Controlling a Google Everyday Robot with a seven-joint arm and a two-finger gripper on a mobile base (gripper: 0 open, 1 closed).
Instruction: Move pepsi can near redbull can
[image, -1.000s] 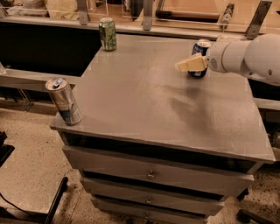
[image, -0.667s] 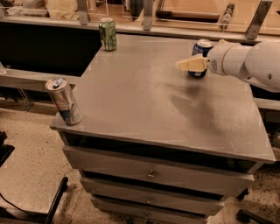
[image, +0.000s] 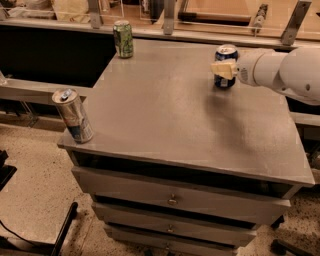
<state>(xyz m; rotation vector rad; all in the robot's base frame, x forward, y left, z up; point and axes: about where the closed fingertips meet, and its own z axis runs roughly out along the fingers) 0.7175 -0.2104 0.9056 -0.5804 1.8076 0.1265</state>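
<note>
- The pepsi can (image: 226, 82) stands upright on the far right part of the tabletop (image: 165, 115).
- The hand (image: 223, 69) is right at this can, and its cream-coloured tip covers the middle of the can's front. The hand is about half open and closing, but I cannot tell whether it has hold of the can.
- The white arm (image: 280, 72) reaches in from the right edge.
- The redbull can (image: 73, 116) stands at the near left corner, well apart from the pepsi can.
- A green can (image: 123, 39) stands at the far left corner.
</note>
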